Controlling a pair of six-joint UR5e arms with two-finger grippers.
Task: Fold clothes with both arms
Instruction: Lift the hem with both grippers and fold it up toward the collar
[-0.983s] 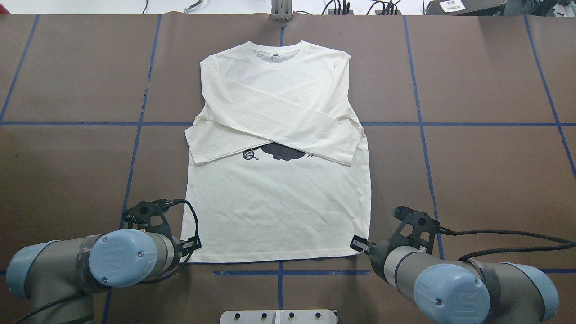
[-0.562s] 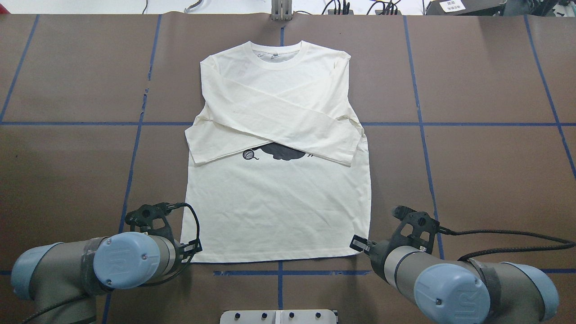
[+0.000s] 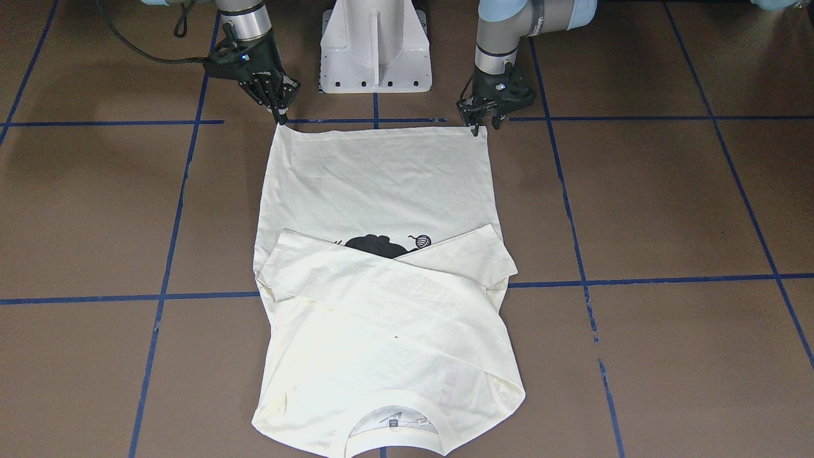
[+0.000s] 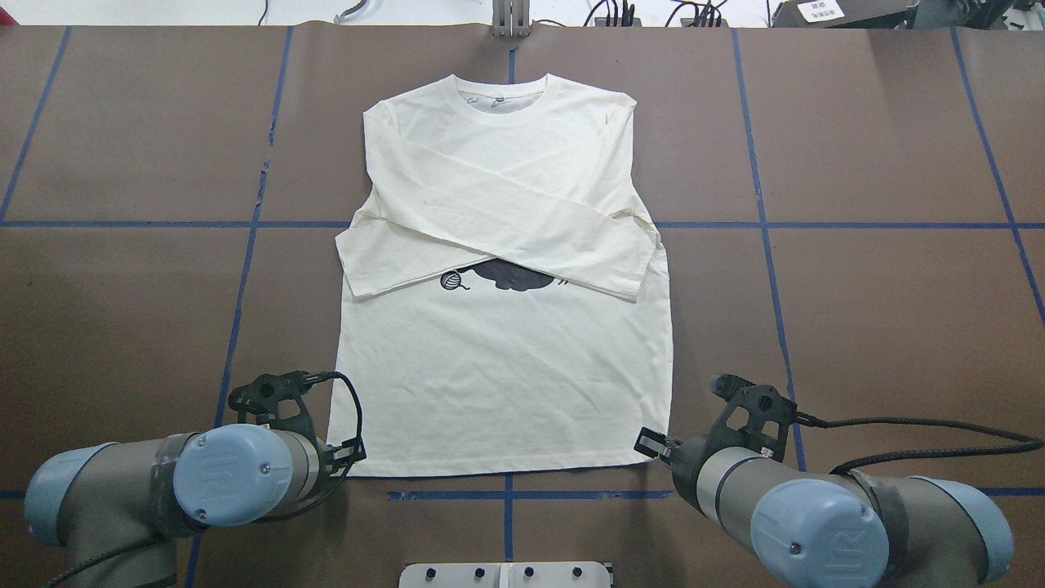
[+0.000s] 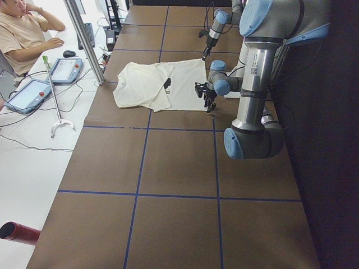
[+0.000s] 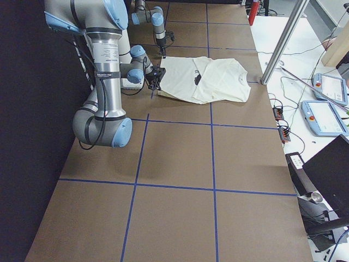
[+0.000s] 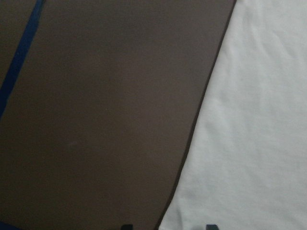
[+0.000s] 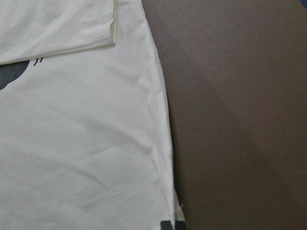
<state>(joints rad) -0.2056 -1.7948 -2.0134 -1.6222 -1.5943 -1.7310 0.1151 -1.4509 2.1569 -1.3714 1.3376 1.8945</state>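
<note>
The cream-white T-shirt (image 4: 506, 384) lies flat on the brown table, collar far from me and both sleeves crossed over the chest, hiding most of the black cat print (image 4: 510, 276). My left gripper (image 3: 481, 127) is open and low at the near hem corner on my left. In the left wrist view its fingertips (image 7: 211, 226) straddle the shirt's side edge (image 7: 192, 143). My right gripper (image 3: 280, 117) is shut on the other near hem corner. In the right wrist view its tips (image 8: 172, 224) meet on the cloth edge.
The white pedestal base (image 3: 375, 44) stands just behind the hem, between my arms. Blue tape lines (image 4: 245, 269) grid the brown table. An operator (image 5: 22, 33) sits at a side desk with tablets, beyond the collar end.
My left arm has shifted slightly towards me and lower at the hem corner. The right arm and the shirt have not moved.
</note>
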